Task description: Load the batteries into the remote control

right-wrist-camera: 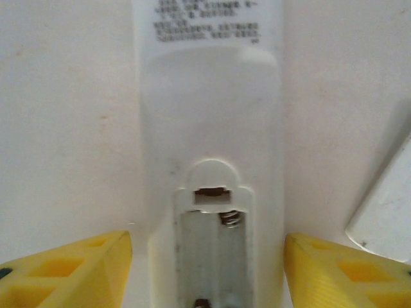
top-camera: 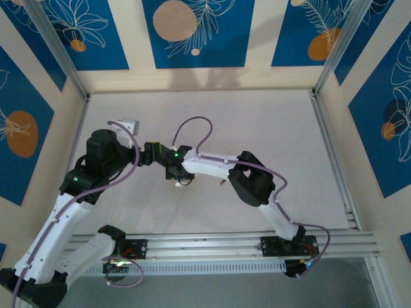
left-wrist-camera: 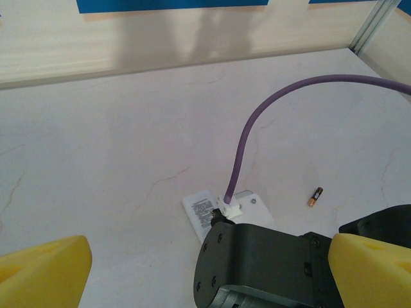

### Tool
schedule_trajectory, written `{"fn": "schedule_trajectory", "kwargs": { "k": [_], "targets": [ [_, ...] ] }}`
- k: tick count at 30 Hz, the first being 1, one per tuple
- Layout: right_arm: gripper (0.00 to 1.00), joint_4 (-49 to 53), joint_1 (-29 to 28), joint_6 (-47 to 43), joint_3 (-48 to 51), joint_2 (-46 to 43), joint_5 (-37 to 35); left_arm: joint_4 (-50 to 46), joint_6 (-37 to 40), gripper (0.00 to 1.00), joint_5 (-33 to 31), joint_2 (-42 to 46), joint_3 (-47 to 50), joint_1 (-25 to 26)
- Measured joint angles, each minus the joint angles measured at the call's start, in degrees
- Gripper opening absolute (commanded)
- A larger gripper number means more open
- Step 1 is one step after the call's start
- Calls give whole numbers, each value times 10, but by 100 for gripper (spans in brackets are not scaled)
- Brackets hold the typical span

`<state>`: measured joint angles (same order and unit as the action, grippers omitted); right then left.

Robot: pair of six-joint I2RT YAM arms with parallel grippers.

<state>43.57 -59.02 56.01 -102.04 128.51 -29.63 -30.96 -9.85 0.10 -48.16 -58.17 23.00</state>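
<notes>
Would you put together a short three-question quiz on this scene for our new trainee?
1. True or false: the remote control lies buttons up.
2. The right gripper is: A) shut on a battery; B) open, straddling the remote control; C) lifting the remote control off the surface.
3. Fill in: in the left wrist view, a loose battery lies on the ____.
Key: 1 false, its open battery compartment faces up. 2 B. 3 table.

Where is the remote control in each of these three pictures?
Top external: remote control, a white sliver under the right gripper, left of centre.
Left wrist: its printed end peeks from behind that arm's dark wrist, lower centre.
Right wrist: centre, back up, battery bay open.
Shared landmark: the right gripper straddling it.
</notes>
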Motion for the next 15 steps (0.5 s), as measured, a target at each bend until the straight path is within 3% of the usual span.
{"fn": "schedule_trajectory", "kwargs": {
  "k": [7, 10, 15],
  "targets": [
    [65, 9, 4, -20, 7, -53, 0, 1, -3, 94, 2, 0, 0, 0],
    [65, 8, 16, -38, 48, -130, 0, 35, -16, 100, 30, 0, -7, 3],
    [61, -24, 67, -52, 146, -300, 0, 65, -22, 100, 71, -6, 13, -2]
  ]
}}
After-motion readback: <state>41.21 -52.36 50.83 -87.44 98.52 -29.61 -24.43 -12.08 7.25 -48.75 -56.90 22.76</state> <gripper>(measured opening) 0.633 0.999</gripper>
